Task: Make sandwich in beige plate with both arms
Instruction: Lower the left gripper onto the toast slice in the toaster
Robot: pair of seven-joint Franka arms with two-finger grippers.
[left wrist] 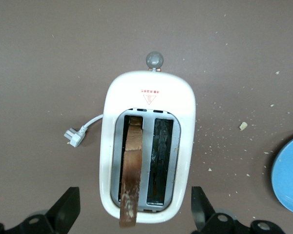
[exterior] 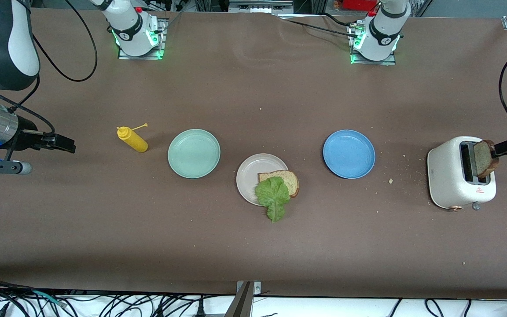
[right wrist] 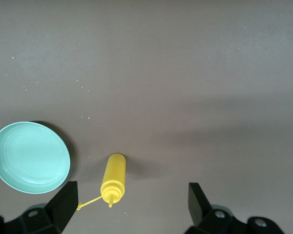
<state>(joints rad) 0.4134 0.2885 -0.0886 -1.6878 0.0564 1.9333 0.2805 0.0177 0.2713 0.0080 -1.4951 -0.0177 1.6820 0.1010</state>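
- Sandwich-making stands half built on the brown table (exterior: pixel 253 246): one bread slice (exterior: pixel 285 179) lies flat in the beige plate (exterior: pixel 247 174), reaching over the rim on the side toward the left arm's end.
- White toaster (exterior: pixel 449 176) sits at the left arm's end of the table, its plug and short cord (left wrist: pixel 78 134) lying loose beside it. A second slice of bread (left wrist: pixel 131 168) stands upright in one slot, sticking out above the top; the other slot shows only a dark interior.
- Left gripper (left wrist: pixel 132 214) hangs over the toaster, its jaws spread wide with one finger (left wrist: pixel 66 207) on each side of the toaster body, gripping nothing. Whether a fingertip touches the upright slice I cannot tell.
- Right gripper (right wrist: pixel 129 207) hangs over bare table at the right arm's end, near the mustard bottle, jaws spread apart and empty.
- Blue plate (exterior: pixel 349 153) lies between the beige plate and the toaster, with crumbs (exterior: pixel 391 180) scattered near it.
- Mint-green plate (exterior: pixel 194 153) lies between the beige plate and the mustard bottle.
- Lettuce leaf (exterior: pixel 273 196) rests on the bread slice, its lower end hanging past the plate rim onto the table, toward the front camera.
- Yellow mustard bottle (exterior: pixel 133 139) stands upright just beside the mint-green plate, its cap dangling on a strap.
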